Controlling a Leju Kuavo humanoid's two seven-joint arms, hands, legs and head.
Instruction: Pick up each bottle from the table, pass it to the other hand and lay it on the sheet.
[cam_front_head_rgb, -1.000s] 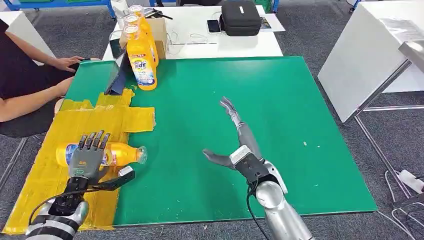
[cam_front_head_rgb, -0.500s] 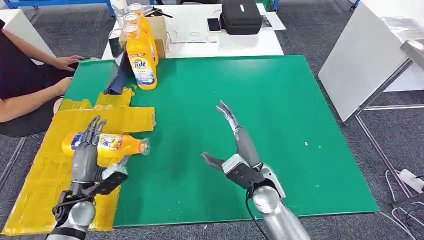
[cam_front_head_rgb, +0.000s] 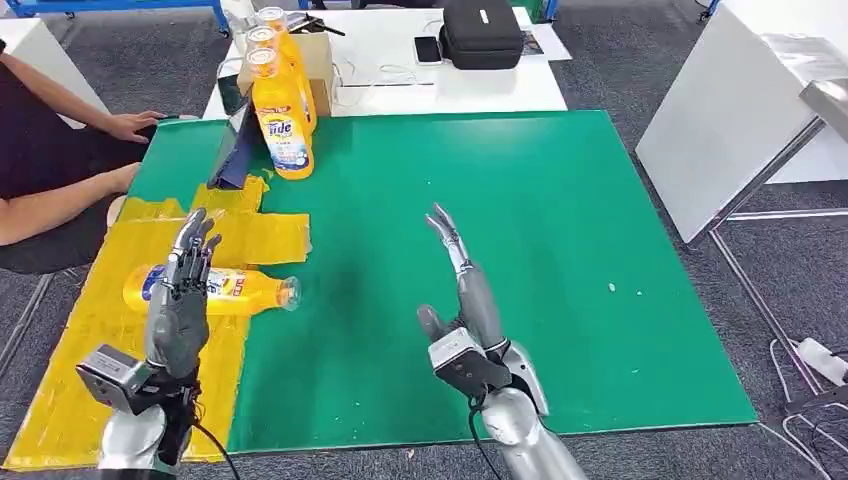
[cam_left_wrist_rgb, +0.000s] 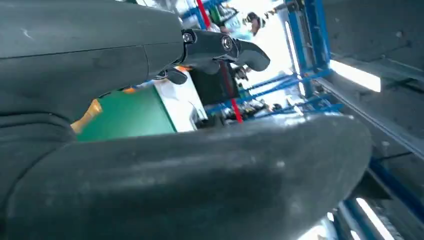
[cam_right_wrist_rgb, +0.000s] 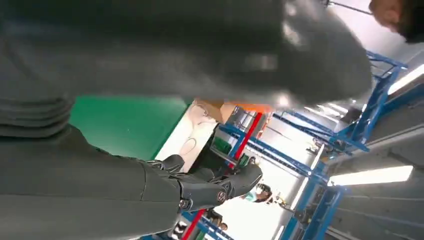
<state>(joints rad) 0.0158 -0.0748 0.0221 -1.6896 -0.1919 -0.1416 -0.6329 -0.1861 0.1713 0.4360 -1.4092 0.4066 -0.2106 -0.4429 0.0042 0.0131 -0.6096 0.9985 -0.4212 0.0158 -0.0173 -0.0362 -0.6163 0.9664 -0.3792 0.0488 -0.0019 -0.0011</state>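
Note:
An orange bottle (cam_front_head_rgb: 240, 291) with a blue label lies on its side on the yellow sheet (cam_front_head_rgb: 90, 350), cap end toward the green mat. My left hand (cam_front_head_rgb: 182, 300) is raised in front of it, fingers straight and pointing up, holding nothing. My right hand (cam_front_head_rgb: 465, 300) is lifted over the middle of the green mat (cam_front_head_rgb: 560, 220), fingers stretched out and empty. Three more orange bottles (cam_front_head_rgb: 280, 120) stand upright in a row at the mat's far left corner. Both wrist views look up past the fingers (cam_left_wrist_rgb: 220, 47) toward the ceiling.
A person (cam_front_head_rgb: 60, 170) sits at the far left with an arm resting by the mat's edge. A dark stand (cam_front_head_rgb: 235, 150) leans next to the upright bottles. A white table (cam_front_head_rgb: 400, 70) behind carries a cardboard box, a phone and a black case. A white table stands at the right.
My left hand has lifted away from the lying bottle, turning its fingers upward. My right hand has barely moved. The bottle stays on the sheet.

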